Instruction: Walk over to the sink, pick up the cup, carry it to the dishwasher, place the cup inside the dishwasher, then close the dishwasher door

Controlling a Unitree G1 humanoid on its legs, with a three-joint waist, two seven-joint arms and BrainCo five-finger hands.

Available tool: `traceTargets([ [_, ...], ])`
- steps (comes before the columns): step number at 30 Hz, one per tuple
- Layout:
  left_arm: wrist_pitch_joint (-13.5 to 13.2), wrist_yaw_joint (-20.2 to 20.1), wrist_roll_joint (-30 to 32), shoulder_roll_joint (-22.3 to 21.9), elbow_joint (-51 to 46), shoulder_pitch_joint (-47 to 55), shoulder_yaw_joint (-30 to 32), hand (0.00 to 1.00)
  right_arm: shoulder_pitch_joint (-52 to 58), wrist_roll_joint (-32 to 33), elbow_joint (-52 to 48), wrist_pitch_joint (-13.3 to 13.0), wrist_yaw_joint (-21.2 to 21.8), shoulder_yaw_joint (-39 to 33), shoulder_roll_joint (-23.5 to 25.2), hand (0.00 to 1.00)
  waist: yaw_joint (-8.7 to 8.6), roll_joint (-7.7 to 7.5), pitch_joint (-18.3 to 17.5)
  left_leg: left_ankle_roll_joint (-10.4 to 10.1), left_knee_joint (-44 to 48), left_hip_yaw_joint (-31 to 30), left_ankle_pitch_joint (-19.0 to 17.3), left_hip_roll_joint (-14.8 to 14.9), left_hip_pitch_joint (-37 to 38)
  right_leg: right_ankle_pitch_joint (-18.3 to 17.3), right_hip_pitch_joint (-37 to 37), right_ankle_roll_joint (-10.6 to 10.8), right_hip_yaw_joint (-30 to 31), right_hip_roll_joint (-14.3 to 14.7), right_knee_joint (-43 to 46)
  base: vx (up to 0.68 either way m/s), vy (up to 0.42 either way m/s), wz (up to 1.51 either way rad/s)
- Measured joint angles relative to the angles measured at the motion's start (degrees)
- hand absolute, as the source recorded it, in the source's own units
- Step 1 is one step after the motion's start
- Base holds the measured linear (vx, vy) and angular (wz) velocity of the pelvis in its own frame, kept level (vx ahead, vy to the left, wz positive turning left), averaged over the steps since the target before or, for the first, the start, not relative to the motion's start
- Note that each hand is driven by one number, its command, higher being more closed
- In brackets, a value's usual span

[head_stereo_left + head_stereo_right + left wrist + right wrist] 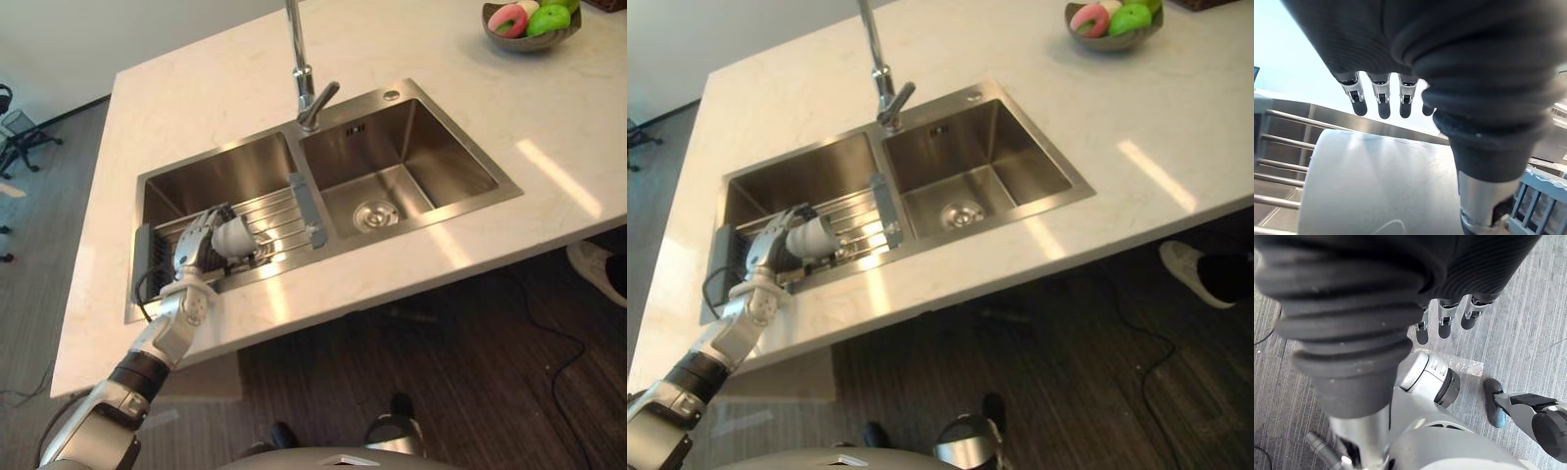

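Over the drying rack (279, 211) in the left sink basin (225, 166) my left hand (194, 251) straddles the white cup (233, 238) lying on its side, fingers uncurled, holding nothing; I judge it light, rigid, slick and breakable, best wrapped around its body.

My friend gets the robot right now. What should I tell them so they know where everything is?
Left hand: open, fingers straight over the cup, thumb beside it, not closed on it yet.
Right hand: open, idle, hanging above the floor.
Cup: white, lying on its side on the rack across the left basin of the sink.
Done: the robot is at the sink with its hand at the cup.
Left: grip and lift the cup, carry it to the dishwasher, put it inside, close the door.
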Motion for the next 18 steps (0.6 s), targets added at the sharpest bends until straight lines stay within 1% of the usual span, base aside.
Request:
traceTargets([
  [1, 0.1, -0.1, 0.2, 0.0, -0.4, 0.0, -0.1, 0.0, 0.0, 0.0, 0.0, -0.2, 0.0, -0.1, 0.0, 0.0, 0.01, 0.08, 0.2, 0.1, 0.0, 0.0, 0.5, 0.0, -0.2, -0.2, -0.1, 0.3, 0.0, 0.0, 0.0, -0.11, -0.035, 0.02],
  [5, 2.5, -3.8, 2.1, 0.0, -1.0, -0.1, -0.2, 0.0, 0.0, 0.0, 0.2, -0.2, -0.1, -0.6, -0.2, 0.0, -0.09, 0.25, 0.4, 0.2, 0.0, 0.0, 1.2, 0.0, -0.8, 0.1, -1.0, 0.0, 0.2, 0.0, 0.0, -0.09, -0.021, -0.04],
  [6, 2.6, -4.3, 2.2, 0.0, -1.0, -0.3, -0.2, 0.0, 0.1, 0.0, 0.3, -0.2, -0.1, -0.6, -0.2, 0.0, -0.09, 0.23, 0.5, 0.2, 0.0, 0.0, 1.2, 0.0, -0.8, 0.1, -1.0, 0.0, 0.2, -0.1, 0.0, -0.06, 0.004, -0.02],
  [8, 2.7, -6.2, 4.5, 0.1, -1.0, -1.1, -0.2, 0.0, 0.1, 0.0, 0.3, -0.3, -0.1, -0.8, -0.2, 0.0, -0.1, 0.35, 0.5, 0.4, -0.1, 0.0, 1.0, -0.1, -0.8, 0.1, -1.2, 0.0, 0.2, -0.2, 0.0, -0.07, 0.013, -0.03],
  [9, 2.8, -6.2, 5.0, 0.1, -1.0, -1.2, -0.3, 0.0, 0.1, 0.0, 0.3, -0.3, -0.1, -0.8, -0.3, 0.0, -0.1, 0.44, 0.5, 0.5, -0.2, 0.0, 0.9, -0.1, -0.8, 0.1, -1.3, 0.0, 0.2, -0.2, 0.0, -0.06, 0.014, -0.06],
  [11, 2.9, -6.1, 6.7, 0.0, -1.0, -1.9, -0.8, 0.0, 0.1, 0.0, 0.1, -0.3, -0.1, -0.8, -0.8, 0.0, -0.23, 1.36, 0.9, 1.1, -0.3, -0.1, -1.7, 0.2, -0.9, 0.9, -1.7, 0.4, 0.2, 0.2, 0.0, -0.03, 0.025, -0.08],
  [15, 4.1, -6.0, 6.7, 0.0, -1.0, -2.0, -2.5, 0.0, 0.1, 0.0, -0.2, -0.3, -0.1, -0.8, -1.0, 0.0, -0.9, 1.91, 0.9, 0.6, -0.1, -0.2, -2.7, 0.1, -0.8, 1.6, -1.7, 0.5, 0.2, -0.1, 0.0, 0.01, 0.013, -0.06],
  [18, 5.1, -6.4, 6.7, 0.0, -1.0, -2.1, -4.3, 0.0, 0.0, 0.0, -0.2, -0.2, -0.3, -0.4, -2.2, 0.0, -1.53, 3.38, 1.3, -0.1, -0.3, -0.4, -2.8, 0.5, -0.6, 1.9, -1.8, 0.4, 0.2, 0.4, 0.0, 0.06, -0.022, -0.05],
])
